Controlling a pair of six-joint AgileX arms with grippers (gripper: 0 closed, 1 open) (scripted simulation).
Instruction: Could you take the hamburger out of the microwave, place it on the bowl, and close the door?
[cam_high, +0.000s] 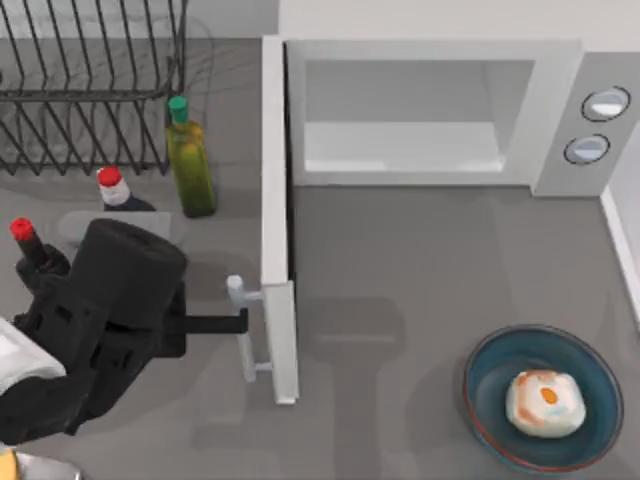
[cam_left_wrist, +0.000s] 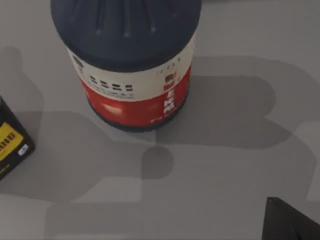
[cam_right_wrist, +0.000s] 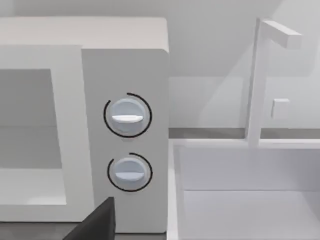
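Note:
The hamburger (cam_high: 545, 402), a whitish lump with an orange spot, lies inside the dark blue bowl (cam_high: 596, 372) at the table's front right. The white microwave (cam_high: 560, 110) stands at the back with its cavity bare; its two knobs (cam_right_wrist: 127, 116) face the right wrist camera. The door (cam_high: 276, 200) stands wide open, swung toward the front and seen edge-on. My left gripper (cam_high: 238, 322) reaches in from the left, its tip at the door's white bar handle (cam_high: 243, 345). A dark part of my right gripper (cam_right_wrist: 97, 222) shows in front of the microwave's knob panel.
A wire dish rack (cam_high: 90, 90) stands at the back left. A green oil bottle (cam_high: 190, 160) and two red-capped bottles (cam_high: 112, 185) crowd the space left of the door. A red-labelled bottle (cam_left_wrist: 135, 75) stands under my left wrist. A white sink (cam_right_wrist: 250, 200) adjoins the microwave's right.

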